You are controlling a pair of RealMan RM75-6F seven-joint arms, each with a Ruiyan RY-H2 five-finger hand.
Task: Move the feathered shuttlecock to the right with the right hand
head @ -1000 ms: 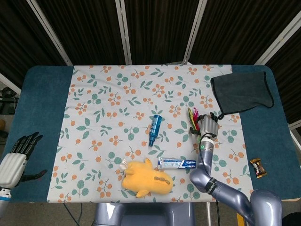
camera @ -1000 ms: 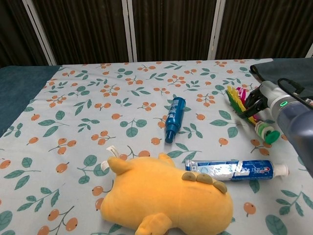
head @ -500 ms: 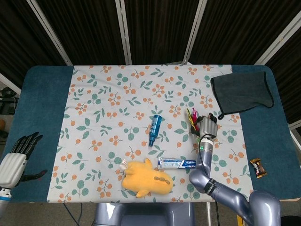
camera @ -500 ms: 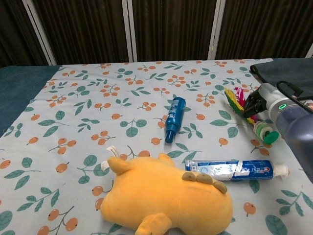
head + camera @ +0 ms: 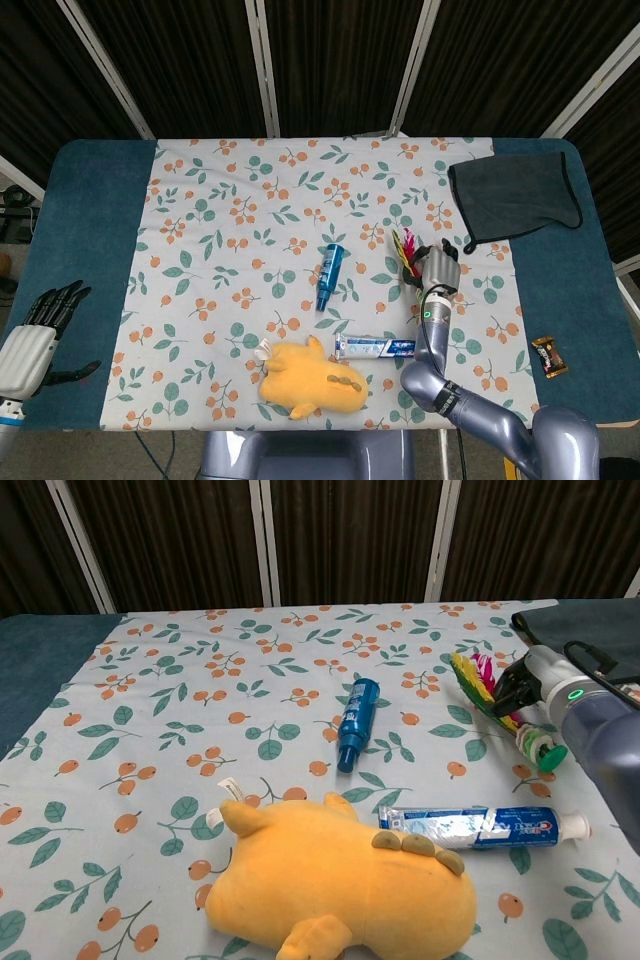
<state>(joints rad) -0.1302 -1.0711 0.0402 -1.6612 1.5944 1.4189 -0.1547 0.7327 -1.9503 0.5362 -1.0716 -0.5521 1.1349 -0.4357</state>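
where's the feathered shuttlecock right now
The feathered shuttlecock lies on the right side of the floral cloth under the right hand, between the blue bottle and dark cloth.

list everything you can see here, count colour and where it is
feathered shuttlecock: 1, multicoloured feathers with a green base, right side of the cloth, under the right hand
spray bottle: 1, blue, middle of the cloth, lying down
toothpaste tube: 1, white and blue, near edge, right of the plush toy
plush toy: 1, yellow, near edge of the cloth
dark cloth: 1, dark grey, far right corner
snack packet: 1, brown, on the blue table surface at the right
tablecloth: 1, white with orange and green floral print, over the blue table
left hand: 1, black and silver, at the table's near left edge, holding nothing
right hand: 1, silver and black, on the shuttlecock
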